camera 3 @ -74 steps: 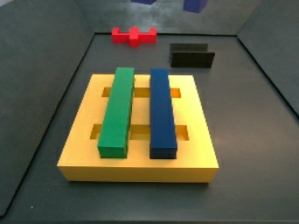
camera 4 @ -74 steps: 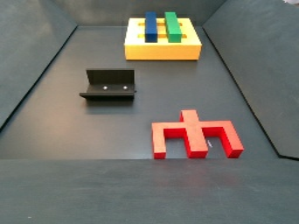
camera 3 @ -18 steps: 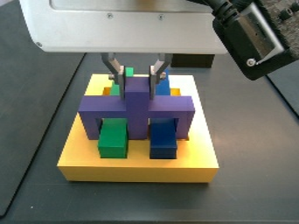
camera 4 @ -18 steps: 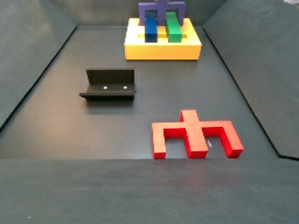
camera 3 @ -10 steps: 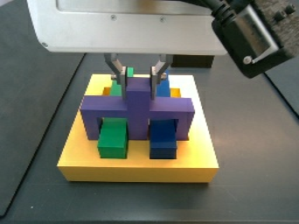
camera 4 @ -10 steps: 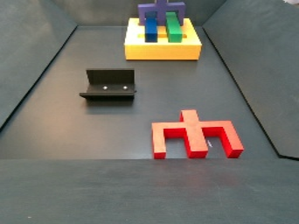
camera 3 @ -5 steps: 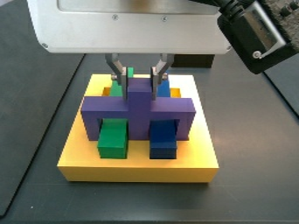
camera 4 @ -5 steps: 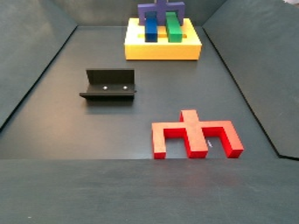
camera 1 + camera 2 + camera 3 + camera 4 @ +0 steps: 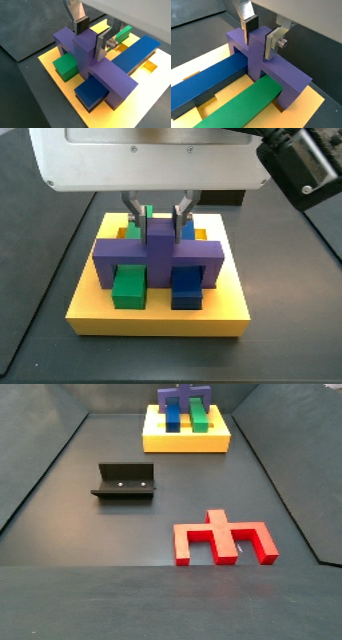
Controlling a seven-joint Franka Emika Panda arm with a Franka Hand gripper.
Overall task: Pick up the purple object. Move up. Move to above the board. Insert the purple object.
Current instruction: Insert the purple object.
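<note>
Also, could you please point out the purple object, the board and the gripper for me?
purple object (image 9: 158,252): side view, on its wide crossbar.
board (image 9: 158,321): side view, on its bare yellow front wall.
gripper (image 9: 262,33): wrist view, midway between the fingertips, at the purple object's upright stem.

The gripper (image 9: 158,206) fingers (image 9: 130,206) flank the purple object (image 9: 158,253), which straddles the board's (image 9: 94,304) 2 bars.

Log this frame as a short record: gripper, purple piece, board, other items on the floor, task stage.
gripper: over the board, fingers either side of the purple object's raised stem
purple object: straddling the green bar and blue bar
board: yellow, at the far end of the floor in a side view
other items: red piece; fixture
task stage: insertion under way or finished; release not visible
</note>
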